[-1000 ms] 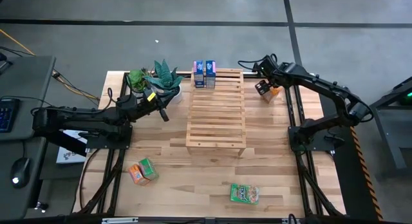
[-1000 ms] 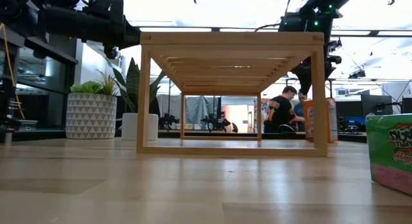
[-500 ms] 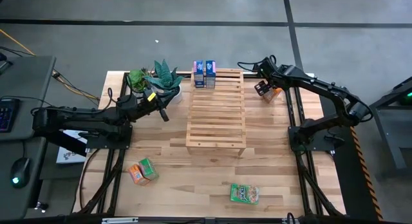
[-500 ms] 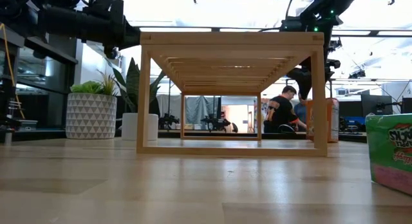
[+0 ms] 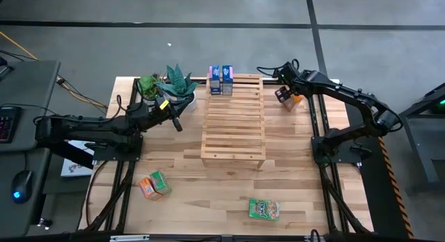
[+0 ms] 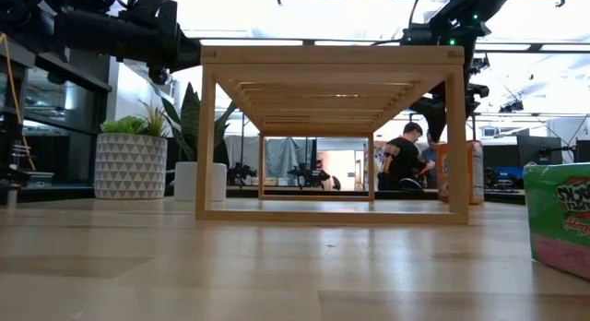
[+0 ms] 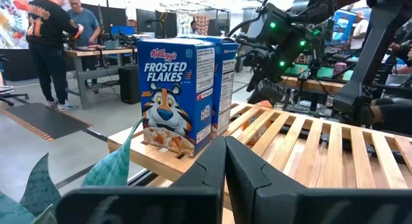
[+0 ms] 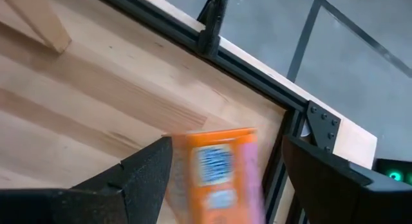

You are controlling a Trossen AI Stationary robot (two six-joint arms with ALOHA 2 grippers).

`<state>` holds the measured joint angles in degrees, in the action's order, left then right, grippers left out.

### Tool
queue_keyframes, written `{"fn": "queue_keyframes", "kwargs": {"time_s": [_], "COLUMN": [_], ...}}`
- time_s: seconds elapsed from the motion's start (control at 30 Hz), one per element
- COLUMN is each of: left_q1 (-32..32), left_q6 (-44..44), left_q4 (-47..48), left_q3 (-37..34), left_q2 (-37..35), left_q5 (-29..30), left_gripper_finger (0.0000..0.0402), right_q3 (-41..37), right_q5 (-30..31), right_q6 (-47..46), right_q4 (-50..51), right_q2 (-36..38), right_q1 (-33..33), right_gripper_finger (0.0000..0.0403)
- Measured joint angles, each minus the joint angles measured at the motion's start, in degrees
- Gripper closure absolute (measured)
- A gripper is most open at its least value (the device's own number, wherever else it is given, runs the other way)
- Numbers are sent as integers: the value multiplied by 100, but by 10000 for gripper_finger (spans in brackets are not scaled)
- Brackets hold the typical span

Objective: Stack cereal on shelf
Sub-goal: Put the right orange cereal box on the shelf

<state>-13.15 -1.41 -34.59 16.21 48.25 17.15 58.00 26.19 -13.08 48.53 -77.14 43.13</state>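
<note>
Fingers of the right tool stand wide open on both sides of an orange cereal box, beside the shelf. Left tool is closed and empty, facing two blue boxes on the shelf.

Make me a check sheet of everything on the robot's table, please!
Surface: wooden table, no spills seen.
Job's things: two blue boxes on the shelf; orange box by the right gripper; orange and green boxes and a green box on the table.
Clutter: potted plants.
Grippers: left gripper shut, empty; right gripper open around the orange box.
Cables: yellow cable on the floor.
Surroundings: people, desks.
</note>
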Motion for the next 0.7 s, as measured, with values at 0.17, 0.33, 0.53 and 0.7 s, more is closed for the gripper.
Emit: {"fn": "queue_keyframes", "kwargs": {"time_s": [0.17, 0.33, 0.53, 0.7], "left_q1": [0, 0, 0, 0], "left_q6": [-4, -4, -6, -6], "left_q4": [2, 2, 4, 4], "left_q3": [0, 0, 0, 0], "left_q2": [0, 0, 0, 0], "left_q5": [0, 0, -2, -2], "left_gripper_finger": [401, 401, 401, 401], "right_q3": [0, 0, 0, 0], "right_q5": [230, 67, 281, 186], "right_q6": [-302, -404, -643, -782], "right_q4": [3, 4, 4, 38], "right_q2": [0, -2, -2, -2], "right_q1": [0, 2, 2, 0], "right_gripper_finger": [116, 116, 116, 116]}}
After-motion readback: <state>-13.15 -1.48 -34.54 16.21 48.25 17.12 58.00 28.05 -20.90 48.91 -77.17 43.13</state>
